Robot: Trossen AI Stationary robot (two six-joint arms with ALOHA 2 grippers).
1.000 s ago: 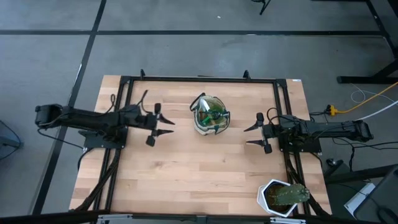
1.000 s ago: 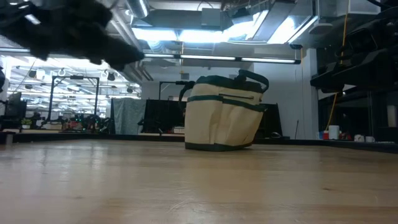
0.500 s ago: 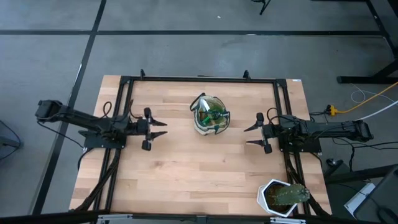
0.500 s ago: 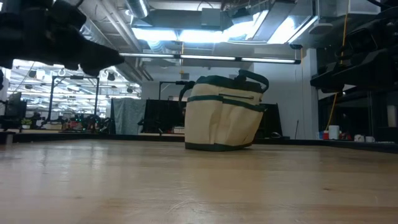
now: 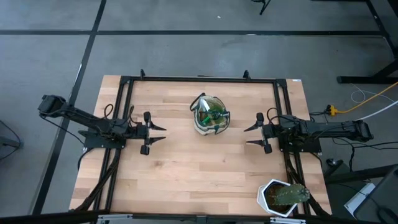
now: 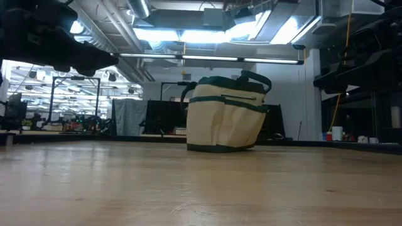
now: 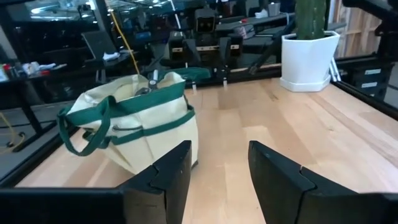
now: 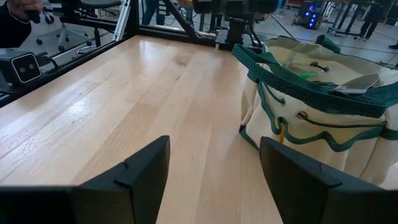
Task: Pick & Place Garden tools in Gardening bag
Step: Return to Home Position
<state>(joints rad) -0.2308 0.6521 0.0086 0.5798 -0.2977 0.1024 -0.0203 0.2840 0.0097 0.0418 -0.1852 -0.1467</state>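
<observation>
The gardening bag (image 5: 210, 115), tan and cream with dark green trim, stands on its base at the table's far middle; it also shows as the bag (image 6: 226, 116), the bag (image 7: 134, 124) and the bag (image 8: 323, 124). Garden tools stick out of its top: a silver trowel blade (image 8: 360, 82) and something green (image 8: 305, 76). My left gripper (image 5: 163, 133) hovers open to the left of the bag, apart from it, pointing level at it. My right gripper (image 5: 246, 136) waits open to the right of the bag. Neither has anything between its fingers.
A white pot with a green plant (image 5: 283, 196) stands at the near right corner and shows as the pot (image 7: 309, 59) beyond the bag. A black frame (image 5: 199, 79) runs along the table's edges. Bare wood (image 5: 199, 174) lies toward the near edge.
My left gripper has drawn back from the bag toward the table's left edge, a little toward the near edge and slightly down, staying open. The bag and my right arm have kept still.
</observation>
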